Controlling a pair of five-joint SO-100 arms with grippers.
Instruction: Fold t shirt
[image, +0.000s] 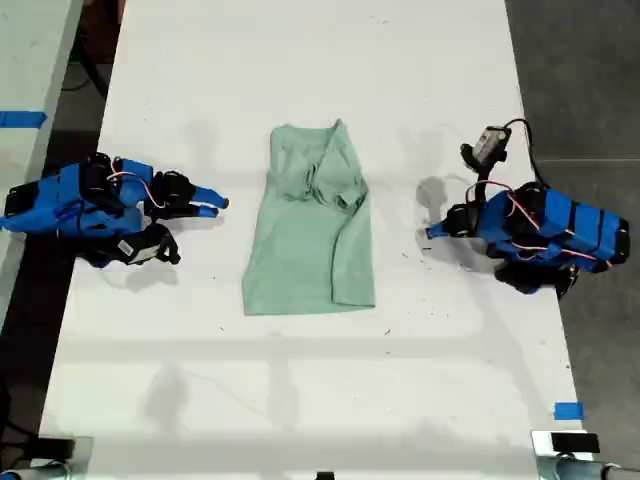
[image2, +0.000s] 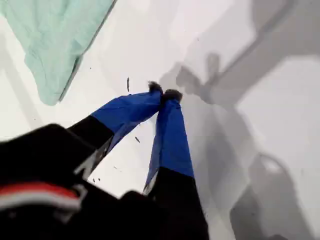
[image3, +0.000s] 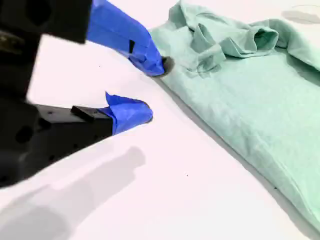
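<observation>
Mint t shirt (image: 310, 240), white table (image: 320, 390) margins

No text, label, brand, number or sign is legible in any view.

White table (image: 320, 60) w/ soft shadows, dark grey floor (image: 575, 60) both sides, blue tape bits (image: 568, 411).

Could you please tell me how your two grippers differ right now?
My first gripper's jaws are shut, tips touching; my second gripper's jaws stand open. My second gripper sits close beside the t shirt's edge; my first gripper is clearly farther from it. Both have blue jaws, hold nothing and are over the white table.
</observation>
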